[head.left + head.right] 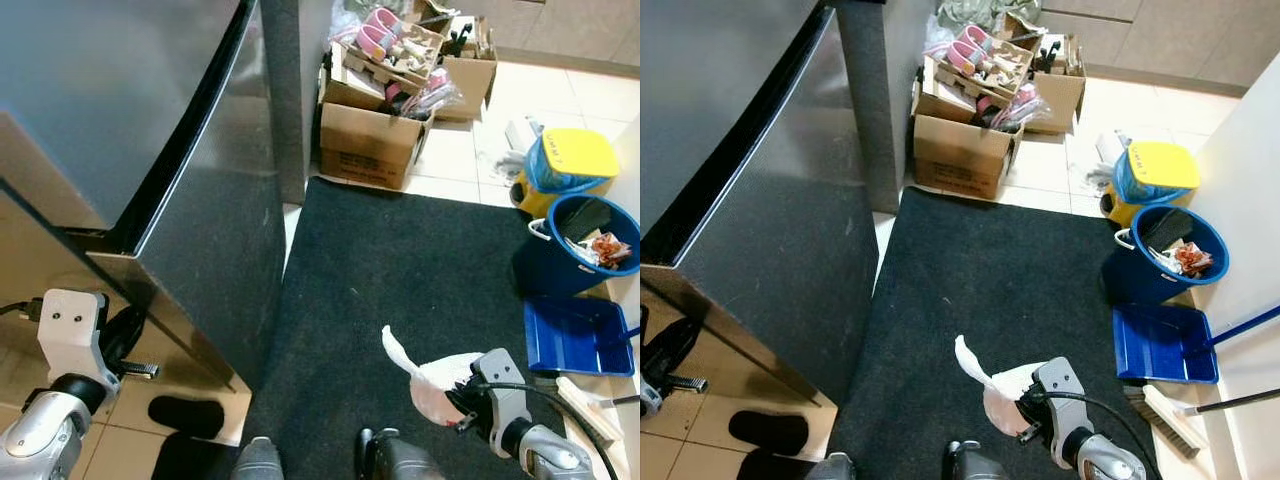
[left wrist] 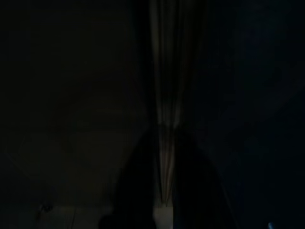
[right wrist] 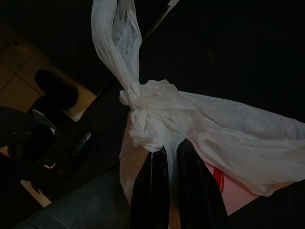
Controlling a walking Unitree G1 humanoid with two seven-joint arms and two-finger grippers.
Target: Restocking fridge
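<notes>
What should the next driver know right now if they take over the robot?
Right gripper: fingers shut on the knotted white plastic bag, held low over the black mat.
Left gripper: beside the fridge on the robot's left; its wrist view is too dark to read the fingers.
Done: bag picked up.
Left: the fridge door looks closed, so open it and put the bag inside.

- A home kitchen corner, arranged around a stainless-steel fridge (image 1: 190,190).
- Beside the fridge: a dark floor mat (image 1: 400,300) on pale tiled floor (image 1: 450,160).
- Beyond the mat: cardboard boxes (image 1: 368,140) heaped with household clutter.
- Across the mat from the fridge: a yellow-lidded bin (image 1: 565,165), a blue bucket (image 1: 575,245), a blue dustpan (image 1: 575,335).
</notes>
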